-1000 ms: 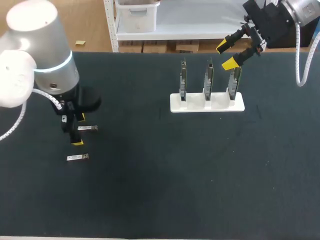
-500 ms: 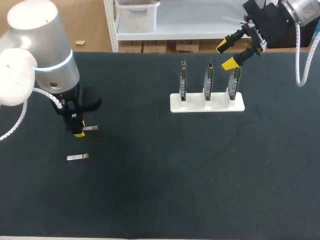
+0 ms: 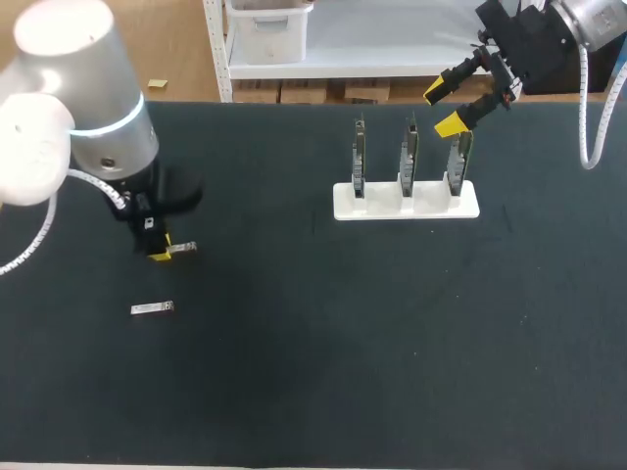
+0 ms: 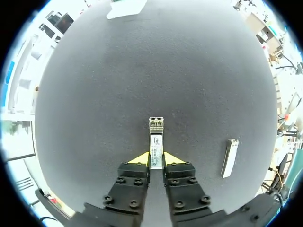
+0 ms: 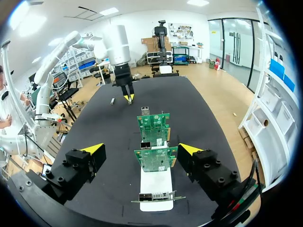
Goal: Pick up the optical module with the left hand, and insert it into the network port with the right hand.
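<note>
The left hand [image 3: 157, 253] is closed on the optical module [image 3: 183, 248], with one yellow tip against each long side of its rear end. In the left wrist view the module [image 4: 156, 141] projects straight ahead from between the fingers of the hand [image 4: 156, 159], so its long axis runs in line with them. In the head view this axis runs roughly parallel to the near edge of the surface [image 3: 343, 343], and the free end points toward the right edge. The module sits close to the left edge, about midway between the far and near edges. I cannot tell whether it is clear of the surface.

The module is a slim, rectangular silver metal body. It has a white label along its upper face and a pair of small dark openings at the free end.

A second module [image 3: 152, 308] of the same kind lies flat on the surface just beside the held one, toward the near edge.

The right hand [image 3: 443, 108] is open, with its fingers spread wide. It hangs above the rightmost of three upright network cards [image 3: 408, 155] set in a white stand [image 3: 343, 204] toward the far edge.
</note>
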